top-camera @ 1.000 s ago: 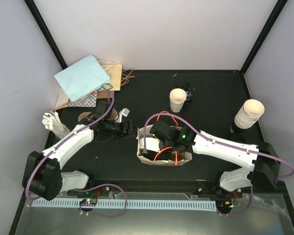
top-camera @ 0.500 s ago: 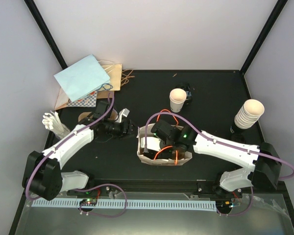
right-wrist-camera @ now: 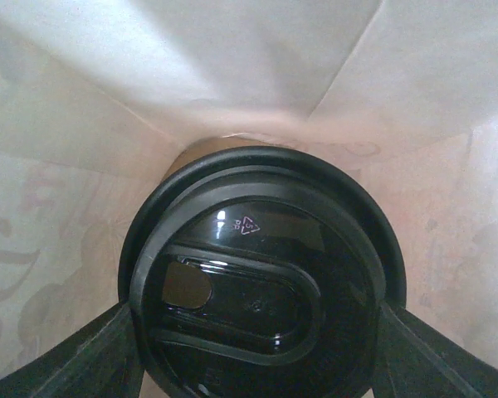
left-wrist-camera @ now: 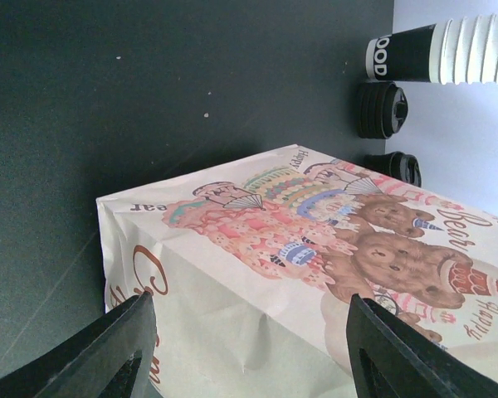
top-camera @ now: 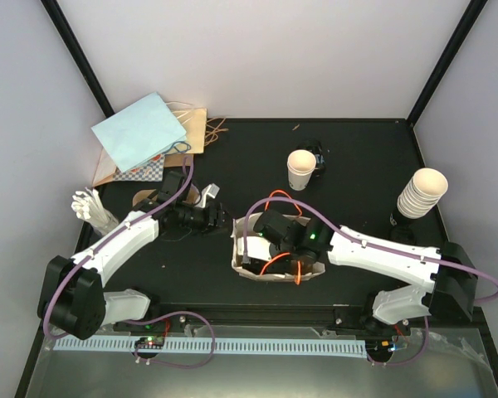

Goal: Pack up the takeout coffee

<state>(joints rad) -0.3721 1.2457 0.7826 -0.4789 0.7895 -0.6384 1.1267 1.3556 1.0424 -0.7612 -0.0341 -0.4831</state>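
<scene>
The takeout coffee cup [right-wrist-camera: 257, 249] has a black lid [right-wrist-camera: 232, 307] with a moulded "5 PP" recycling mark. The printed paper bag [left-wrist-camera: 315, 274] reads "Happy" and "Bear" beside cartoon bears. A black sleeve on the cup stack [left-wrist-camera: 448, 51] shows "OOD". Only the right wrist view shows the cup, deep inside the bag, with the right gripper [right-wrist-camera: 256, 315] clamped on the lid's rim. From above, the right arm dips into the bag. The left gripper [left-wrist-camera: 249, 300], jaws wide, hovers at its left wall.
</scene>
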